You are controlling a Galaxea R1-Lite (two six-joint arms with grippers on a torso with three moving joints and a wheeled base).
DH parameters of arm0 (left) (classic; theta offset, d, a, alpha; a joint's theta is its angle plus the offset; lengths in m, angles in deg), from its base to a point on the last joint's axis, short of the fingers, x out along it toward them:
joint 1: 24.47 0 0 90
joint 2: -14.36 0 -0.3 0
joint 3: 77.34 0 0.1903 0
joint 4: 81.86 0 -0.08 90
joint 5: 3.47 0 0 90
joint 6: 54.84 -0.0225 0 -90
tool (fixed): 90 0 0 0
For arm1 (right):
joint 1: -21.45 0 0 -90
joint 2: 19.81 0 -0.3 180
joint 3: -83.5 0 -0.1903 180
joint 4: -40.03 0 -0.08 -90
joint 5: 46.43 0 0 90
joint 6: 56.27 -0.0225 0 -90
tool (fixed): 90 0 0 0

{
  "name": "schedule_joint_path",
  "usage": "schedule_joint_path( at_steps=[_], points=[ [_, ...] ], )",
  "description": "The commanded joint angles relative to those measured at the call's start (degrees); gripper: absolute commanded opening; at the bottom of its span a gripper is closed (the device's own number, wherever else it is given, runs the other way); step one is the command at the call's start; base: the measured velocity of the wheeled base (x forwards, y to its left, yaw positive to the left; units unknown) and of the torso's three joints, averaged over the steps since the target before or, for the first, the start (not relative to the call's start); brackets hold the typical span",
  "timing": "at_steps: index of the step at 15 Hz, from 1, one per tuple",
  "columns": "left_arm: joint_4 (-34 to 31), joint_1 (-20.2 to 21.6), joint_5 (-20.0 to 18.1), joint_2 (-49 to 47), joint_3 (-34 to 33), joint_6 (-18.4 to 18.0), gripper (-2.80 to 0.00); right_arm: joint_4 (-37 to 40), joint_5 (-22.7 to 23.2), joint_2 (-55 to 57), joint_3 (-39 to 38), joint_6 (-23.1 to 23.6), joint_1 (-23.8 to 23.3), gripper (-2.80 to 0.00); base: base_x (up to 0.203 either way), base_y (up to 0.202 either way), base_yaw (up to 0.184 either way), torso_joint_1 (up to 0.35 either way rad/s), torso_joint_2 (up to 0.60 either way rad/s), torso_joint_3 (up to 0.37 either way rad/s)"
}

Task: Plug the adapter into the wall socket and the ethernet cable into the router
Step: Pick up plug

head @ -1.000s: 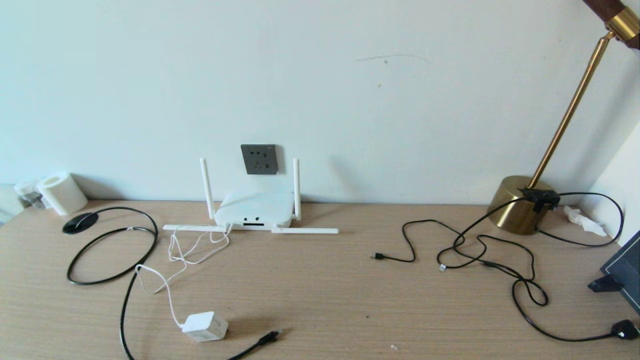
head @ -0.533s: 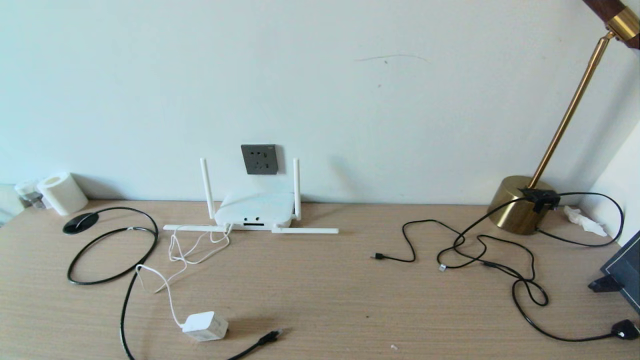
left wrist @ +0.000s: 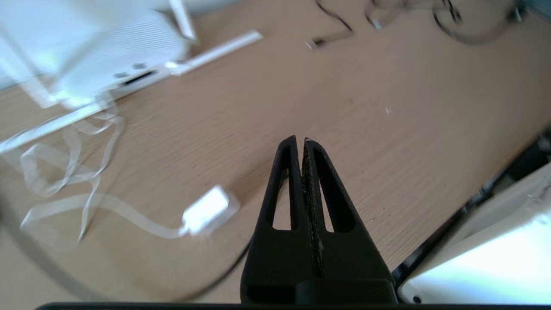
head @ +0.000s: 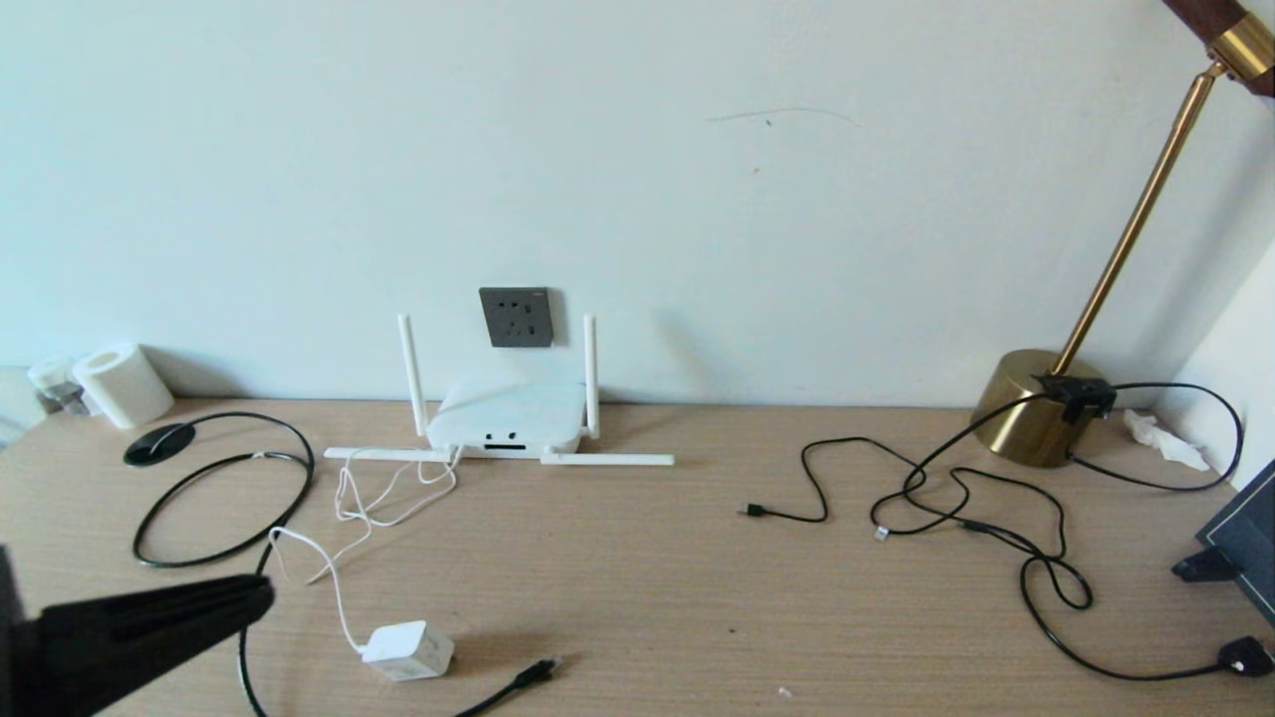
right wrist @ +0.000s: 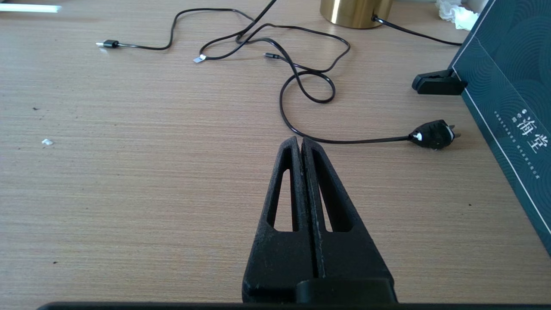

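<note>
I see nothing plugged yet. The router (head: 506, 418) sits left of centre under the empty wall socket (head: 516, 317). My left gripper (head: 261, 592), jaws together, hangs left of the adapter (head: 408, 649); the ethernet cable (head: 536, 671) lies just right of it. My right gripper (right wrist: 300, 140) hovers closed.

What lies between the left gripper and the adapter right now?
In the head view, the left gripper and the adapter are parted by bare table crossed by the ethernet cable and thin white cord.
</note>
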Motion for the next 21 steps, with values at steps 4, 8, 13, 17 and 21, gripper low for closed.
schedule_joint_path(
  at_steps=[4,8,13,17,21],
  points=[
    [-5.59,-1.88,-3.71,-19.98,5.28,-25.89,0.00,0.04,0.00,0.06,-0.01,0.05,0.00,-2.80,0.000,0.000,0.000,0.000,0.00,0.000],
    [-9.82,1.84,-3.63,-24.31,5.93,-53.23,0.00,0.04,0.02,0.06,-0.01,0.05,0.00,-2.80,0.000,0.000,0.000,0.000,0.00,0.000],
    [-14.12,5.76,-4.32,-25.57,7.30,-62.39,0.00,0.04,0.02,0.06,-0.01,0.05,0.00,-2.80,0.000,0.000,0.000,0.000,0.00,0.000],
    [-16.97,6.37,-4.94,-27.17,9.16,-62.66,0.00,0.04,0.02,0.06,-0.01,0.05,0.00,-2.80,0.000,0.000,0.000,0.000,0.00,0.000],
    [-18.81,7.73,-4.83,-35.01,10.73,-62.89,0.00,0.04,-0.07,0.06,-0.01,0.05,0.00,-2.80,0.000,0.000,0.000,0.000,0.00,0.000]
  ],
)
